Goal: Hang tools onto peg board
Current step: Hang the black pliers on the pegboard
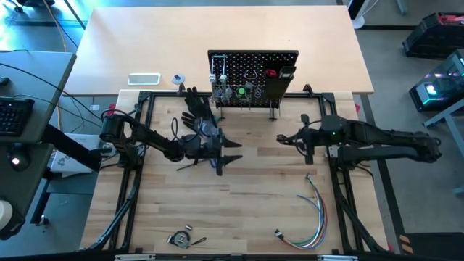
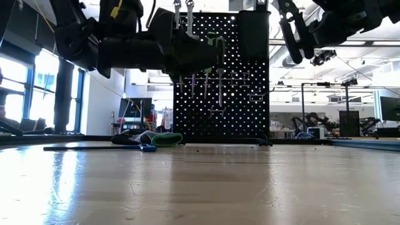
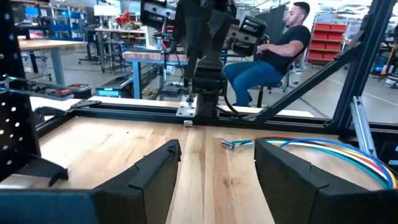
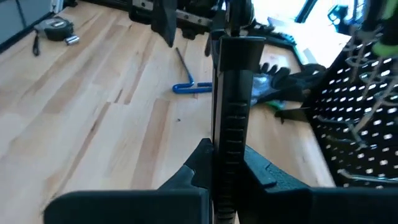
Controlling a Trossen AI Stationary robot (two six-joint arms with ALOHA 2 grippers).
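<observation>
**Peg board part-filled; black level in hand**

Several tools already hang on the peg board [image 1: 253, 78]. The right gripper [image 4: 225, 163], beside its front, clamps the black level [image 4: 231, 87]. Near the empty, spread-fingered left gripper [image 1: 230, 159], the blue-handled hex key [image 4: 186, 76] lies unhung.

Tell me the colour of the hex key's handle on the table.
Blue; the hex key shows best in the right wrist view.
</observation>
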